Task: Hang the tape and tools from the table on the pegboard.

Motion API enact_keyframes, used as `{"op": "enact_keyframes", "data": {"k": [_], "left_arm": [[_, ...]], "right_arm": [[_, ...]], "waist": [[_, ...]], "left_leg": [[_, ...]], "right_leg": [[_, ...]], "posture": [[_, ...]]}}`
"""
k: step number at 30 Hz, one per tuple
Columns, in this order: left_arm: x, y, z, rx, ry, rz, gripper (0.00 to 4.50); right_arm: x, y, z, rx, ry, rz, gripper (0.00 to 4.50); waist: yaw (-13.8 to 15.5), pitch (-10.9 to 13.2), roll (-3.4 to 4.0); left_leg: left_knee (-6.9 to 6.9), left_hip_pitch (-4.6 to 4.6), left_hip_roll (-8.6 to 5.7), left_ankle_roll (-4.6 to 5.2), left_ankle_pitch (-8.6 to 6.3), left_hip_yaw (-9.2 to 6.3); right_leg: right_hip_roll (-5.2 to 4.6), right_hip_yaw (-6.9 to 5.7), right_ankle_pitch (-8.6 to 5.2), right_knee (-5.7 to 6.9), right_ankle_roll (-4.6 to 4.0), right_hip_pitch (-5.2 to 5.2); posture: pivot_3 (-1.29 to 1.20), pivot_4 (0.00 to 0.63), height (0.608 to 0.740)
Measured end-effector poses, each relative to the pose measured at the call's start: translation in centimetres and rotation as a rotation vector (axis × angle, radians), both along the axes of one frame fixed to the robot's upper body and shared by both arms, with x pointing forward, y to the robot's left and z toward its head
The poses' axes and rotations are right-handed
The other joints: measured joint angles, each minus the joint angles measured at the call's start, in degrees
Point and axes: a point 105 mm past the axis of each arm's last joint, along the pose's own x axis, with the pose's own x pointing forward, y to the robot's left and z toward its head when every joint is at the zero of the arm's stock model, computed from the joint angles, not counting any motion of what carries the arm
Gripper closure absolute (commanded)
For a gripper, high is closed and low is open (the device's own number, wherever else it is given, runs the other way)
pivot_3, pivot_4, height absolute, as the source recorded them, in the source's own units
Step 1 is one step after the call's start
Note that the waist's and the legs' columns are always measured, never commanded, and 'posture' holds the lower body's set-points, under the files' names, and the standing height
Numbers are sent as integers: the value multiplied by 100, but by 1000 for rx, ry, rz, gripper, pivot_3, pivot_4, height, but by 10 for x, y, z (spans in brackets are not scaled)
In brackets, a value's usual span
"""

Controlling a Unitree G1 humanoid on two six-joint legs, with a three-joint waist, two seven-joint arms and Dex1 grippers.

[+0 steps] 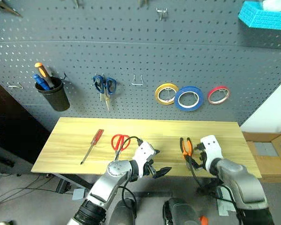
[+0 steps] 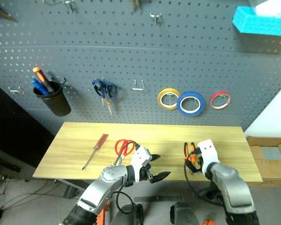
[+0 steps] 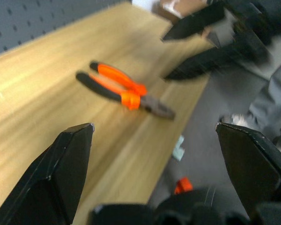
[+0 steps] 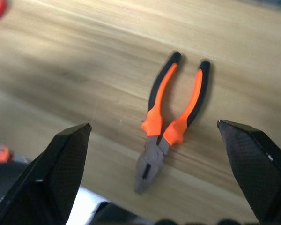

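Note:
The blue tape (image 1: 188, 98) hangs on the pegboard (image 1: 131, 47) between a yellow roll (image 1: 166, 93) and a red roll (image 1: 218, 94). On the table (image 1: 145, 129) lie the slim red-handled screwdriver (image 1: 92, 146), the red scissors (image 1: 120, 141) and the orange-and-black pliers (image 1: 186, 147). My right gripper (image 4: 153, 124) is open well above the pliers (image 4: 171, 117), at the table's front edge. My left gripper (image 1: 159, 171) is open and empty over the front edge, between the scissors and the pliers (image 3: 124, 89).
A black cup (image 1: 51, 91) with tool handles, blue-handled scissors (image 1: 104, 86) and an empty hook (image 1: 137, 82) are on the pegboard. A turquoise bin (image 1: 264, 16) sits at the top right. A cardboard box (image 1: 269, 154) stands on the floor to the right.

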Motion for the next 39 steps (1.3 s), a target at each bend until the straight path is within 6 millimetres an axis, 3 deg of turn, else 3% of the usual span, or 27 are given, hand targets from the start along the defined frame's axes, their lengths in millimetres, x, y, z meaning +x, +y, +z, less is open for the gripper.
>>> {"op": "enact_keyframes", "data": {"k": [5,9,12,24,31,39], "left_arm": [[3,-7,5,5,-28,-11,0],[10,-9,12,24,-76,-6,0],[13,-8,15,25,-91,10,0],[-6,1,13,27,-52,63,0],[-6,-3,16,9,-37,75,0],[1,-8,24,-4,-66,77,0]], "right_arm": [[26,-7,-7,53,149,-168,30],[31,-13,-21,28,255,-218,30],[33,-14,-29,15,308,-248,30],[64,-5,-24,22,287,-333,30],[71,-10,-23,12,247,-330,1700],[61,-16,-24,33,216,-342,1700]], "waist": [[105,126,3],[138,151,-3],[141,229,2],[129,351,-50],[158,355,-52],[216,352,-47]], "left_leg": [[-3,-87,-1,52,9,21],[-2,-169,-7,81,-22,24],[-2,-172,-8,81,-39,25],[12,-148,-2,82,-36,34],[-3,-154,1,81,-37,42],[-7,-168,2,81,-37,41]], "right_leg": [[2,1,15,0,46,-68],[4,8,12,-5,51,-138],[3,15,1,-11,64,-139],[0,24,2,-13,113,-122],[0,26,1,-34,113,-127],[0,23,1,-40,114,-136]], "posture": [[72,301,740],[90,314,740],[104,324,740],[147,335,740],[135,321,740],[114,263,740]]}}
